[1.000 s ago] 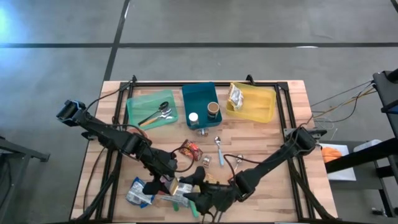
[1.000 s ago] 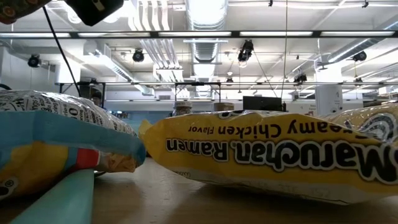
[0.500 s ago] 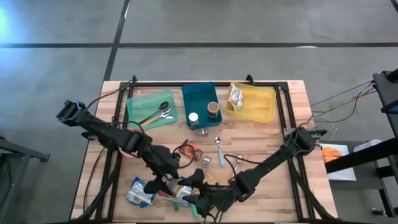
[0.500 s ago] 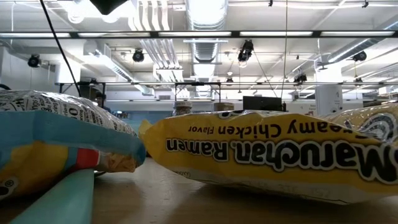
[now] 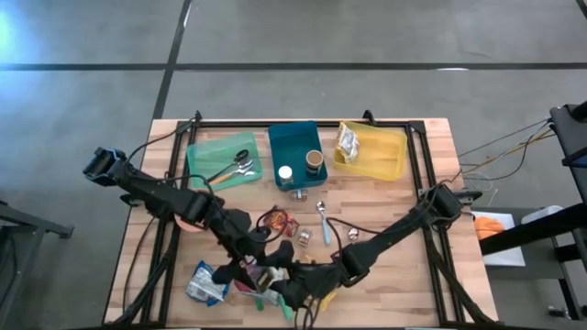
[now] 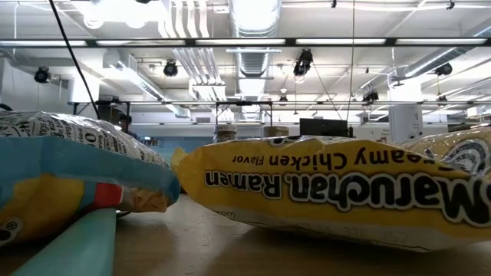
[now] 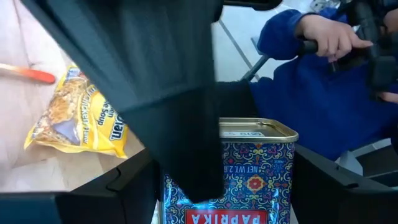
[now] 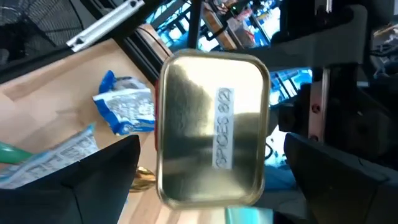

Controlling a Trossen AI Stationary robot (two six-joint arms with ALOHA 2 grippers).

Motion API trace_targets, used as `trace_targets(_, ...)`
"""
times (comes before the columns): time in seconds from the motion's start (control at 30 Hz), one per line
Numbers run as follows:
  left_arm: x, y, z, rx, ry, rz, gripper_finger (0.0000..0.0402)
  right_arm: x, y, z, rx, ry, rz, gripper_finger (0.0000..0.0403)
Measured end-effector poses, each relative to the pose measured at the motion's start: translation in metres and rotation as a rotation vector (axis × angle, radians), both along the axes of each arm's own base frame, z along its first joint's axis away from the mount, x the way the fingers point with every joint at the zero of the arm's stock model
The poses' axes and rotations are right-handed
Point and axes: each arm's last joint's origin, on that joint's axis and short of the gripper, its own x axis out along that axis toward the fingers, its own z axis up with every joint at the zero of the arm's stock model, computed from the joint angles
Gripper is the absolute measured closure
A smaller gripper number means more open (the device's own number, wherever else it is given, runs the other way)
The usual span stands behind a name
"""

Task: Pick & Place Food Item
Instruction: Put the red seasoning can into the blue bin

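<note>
A blue-patterned paprika tin (image 7: 245, 168) with a gold lid hangs over the table's near middle, and my left gripper (image 7: 227, 199) is shut on it. In the high view that gripper (image 5: 260, 260) stands above the packets. My right gripper (image 8: 211, 180) faces it from the other side, open. Its fingers stand on either side of the tin's gold end (image 8: 211, 124) with a gap on both sides. One dark part of it (image 7: 186, 124) crosses in front of the tin in the left wrist view. My left gripper pinches the tin by two opposite side walls (image 7: 169, 186) between its two fingers. The fingers come from the table's left, slanting a little downward. The tin is tipped on its side with its gold end toward my right gripper and is lifted clear of the table.
Packets lie below: a yellow ramen pack (image 6: 330, 192), a blue bag (image 6: 77, 176) and a yellow soup packet (image 7: 81, 118). Green (image 5: 197, 156), teal (image 5: 275, 147) and yellow (image 5: 394, 156) bins line the far edge. A red packet (image 5: 278, 220) and a spoon (image 5: 323, 220) lie mid-table. A person's hand (image 7: 323, 37) shows beyond.
My left gripper has risen with the tin, leaving the top of the low view, and has tipped more level. My right gripper has moved toward the table's left, closer around the tin.
</note>
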Motion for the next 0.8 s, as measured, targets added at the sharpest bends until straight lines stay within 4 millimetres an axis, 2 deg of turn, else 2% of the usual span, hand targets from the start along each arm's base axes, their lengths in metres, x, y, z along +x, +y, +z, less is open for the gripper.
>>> trace_targets(0.47, 0.0022, 0.0079, -0.0007, -0.026, 0.011, -0.035, 0.0125, 0.0011, -0.0006, -0.0017, 0.023, 0.027, 0.075, 0.0015)
trace_targets(0.57, 0.0015, 0.0074, -0.0010, -0.037, 0.020, -0.053, 0.0125, 0.0009, -0.0009, -0.0025, 0.016, 0.035, 0.076, 0.0045)
trace_targets(0.8, 0.0013, 0.0070, -0.0011, -0.037, 0.011, -0.079, 0.0125, 0.0016, -0.0014, -0.0009, 0.023, 0.022, 0.071, 0.0158)
